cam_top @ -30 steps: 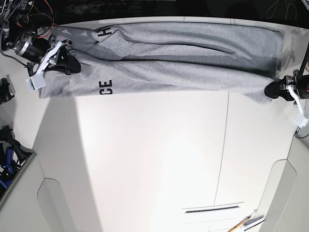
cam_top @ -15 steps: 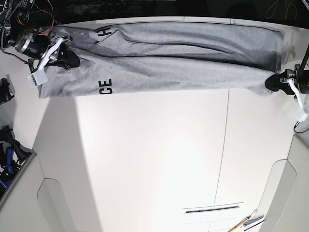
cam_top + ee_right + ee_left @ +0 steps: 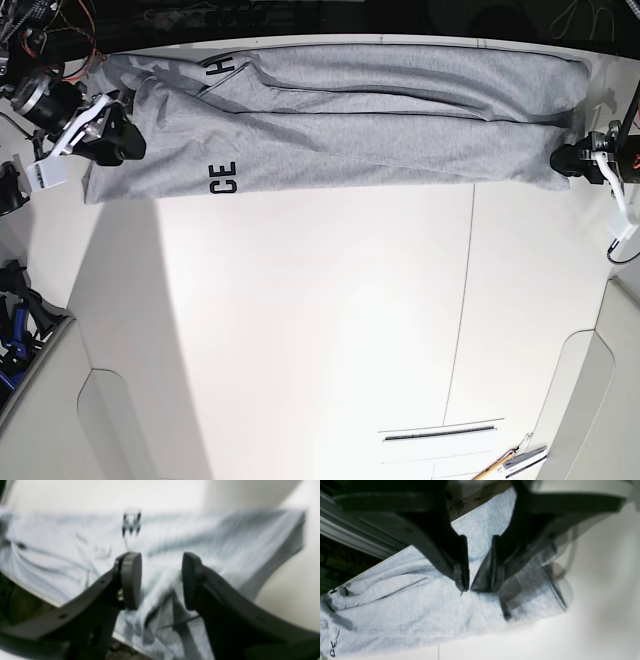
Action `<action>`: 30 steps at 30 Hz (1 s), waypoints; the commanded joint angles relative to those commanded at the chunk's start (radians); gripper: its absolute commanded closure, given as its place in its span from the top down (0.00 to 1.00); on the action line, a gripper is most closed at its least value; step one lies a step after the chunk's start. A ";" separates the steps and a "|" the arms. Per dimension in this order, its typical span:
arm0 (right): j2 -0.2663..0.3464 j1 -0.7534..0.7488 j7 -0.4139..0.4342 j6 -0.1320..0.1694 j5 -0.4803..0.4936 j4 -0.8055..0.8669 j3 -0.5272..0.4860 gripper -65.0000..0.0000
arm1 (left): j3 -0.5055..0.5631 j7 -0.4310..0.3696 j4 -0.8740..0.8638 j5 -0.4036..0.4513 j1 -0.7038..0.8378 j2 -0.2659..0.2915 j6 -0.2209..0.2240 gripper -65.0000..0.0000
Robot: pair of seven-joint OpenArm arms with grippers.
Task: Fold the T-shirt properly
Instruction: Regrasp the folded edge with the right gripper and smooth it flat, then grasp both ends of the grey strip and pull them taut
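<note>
- The left fingers (image 3: pixel 469 588) are pressed together on a pinch of the T-shirt (image 3: pixel 350 130), at its end near the far edge of the surface (image 3: pixel 330 330).
- The right fingers (image 3: pixel 161 580) are released, with a clear gap, and the cloth lies just beyond them, not between the pads (image 3: pixel 131 580).
- From the left fingers the shirt stretches as one long narrow band across to the right fingers; black letters show near that end.
- I judge the lengthwise folds done; the crosswise folds are left.
- Both arms reach in low from opposite ends.
</note>
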 joint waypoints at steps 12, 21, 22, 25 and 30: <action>-0.100 0.057 -0.038 0.016 0.090 0.000 0.029 0.00 | -0.385 0.008 0.000 -0.127 0.000 0.000 0.000 0.27; -0.119 0.004 -0.058 0.019 0.009 -0.001 -0.069 0.00 | -0.385 0.004 0.000 -0.106 0.099 0.032 0.007 0.42; -0.118 -0.002 -0.056 0.019 -0.027 -0.002 -0.090 0.00 | -0.385 0.003 0.000 -0.079 0.107 0.047 0.023 0.42; -0.108 -0.032 -0.024 0.018 -0.105 -0.002 -0.126 0.00 | -0.385 0.000 0.000 -0.034 0.146 0.084 0.036 0.42; -0.096 -0.042 0.039 0.018 -0.169 -0.034 -0.151 0.00 | -0.385 0.000 0.000 -0.039 0.196 0.137 0.036 0.42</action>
